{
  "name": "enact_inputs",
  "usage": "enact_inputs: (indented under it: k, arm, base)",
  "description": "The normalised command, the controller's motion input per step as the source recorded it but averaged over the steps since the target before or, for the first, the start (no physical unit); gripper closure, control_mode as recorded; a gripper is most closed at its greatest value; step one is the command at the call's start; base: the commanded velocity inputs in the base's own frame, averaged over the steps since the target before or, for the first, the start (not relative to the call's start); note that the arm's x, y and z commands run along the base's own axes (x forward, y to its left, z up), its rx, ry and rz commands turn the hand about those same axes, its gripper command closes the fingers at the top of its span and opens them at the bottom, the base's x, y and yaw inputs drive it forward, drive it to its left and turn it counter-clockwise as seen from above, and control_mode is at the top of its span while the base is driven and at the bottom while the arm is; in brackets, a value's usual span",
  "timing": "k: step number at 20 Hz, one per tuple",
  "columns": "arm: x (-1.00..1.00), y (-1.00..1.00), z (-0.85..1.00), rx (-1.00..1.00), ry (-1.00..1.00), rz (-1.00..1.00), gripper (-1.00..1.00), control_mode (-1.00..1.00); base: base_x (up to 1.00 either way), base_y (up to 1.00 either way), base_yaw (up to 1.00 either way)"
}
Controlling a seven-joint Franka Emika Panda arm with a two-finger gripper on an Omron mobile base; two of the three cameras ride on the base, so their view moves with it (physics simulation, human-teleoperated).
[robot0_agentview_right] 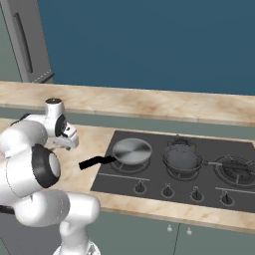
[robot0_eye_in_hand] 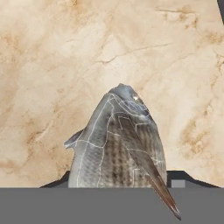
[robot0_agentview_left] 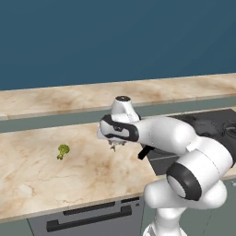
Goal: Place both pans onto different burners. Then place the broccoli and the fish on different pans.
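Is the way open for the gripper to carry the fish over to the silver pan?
Probably yes: the gripper has the fish between its jaws, and only bare counter separates it from the silver pan.

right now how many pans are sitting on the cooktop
2. A shiny silver pan sits on the front left burner, its black handle pointing left. A darker pan sits on the middle burner, handle pointing right.

The broccoli (robot0_agentview_left: pixel 62 150) lies on the counter (robot0_agentview_left: pixel 41 175), left of the cooktop (robot0_agentview_right: pixel 199 164) — two pans (robot0_agentview_right: pixel 131 151) sit side by side on its burners (robot0_agentview_right: pixel 238 168).
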Motion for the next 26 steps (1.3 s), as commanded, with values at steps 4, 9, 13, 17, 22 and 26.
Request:
enact_inputs:
  k: [4, 9, 13, 17, 22, 26]
  arm:
    - [0.06, -0.45, 0.35, 0.0, 0.03, -0.04, 1.0, -1.0]
    - [0.0, -0.45, 0.24, 0.0, 0.03, -0.03, 1.0, -1.0]
    - [0.01, -0.46, 0.16, 0.0, 0.0, -0.03, 1.0, -1.0]
    - [0.01, -0.49, 0.19, 0.0, 0.01, -0.05, 1.0, -1.0]
    - [0.0, -0.47, 0.22, 0.0, 0.02, -0.04, 1.0, -1.0]
    - [0.0, -0.39, 0.27, 0.0, 0.07, -0.04, 1.0, -1.0]
  base:
    - [0.0, 0.0, 0.0]
    - [0.0, 0.0, 0.0]
    - [0.0, 0.0, 0.0]
    - [0.0, 0.0, 0.0]
    - [0.0, 0.0, 0.0]
    - [0.0, 0.0, 0.0]
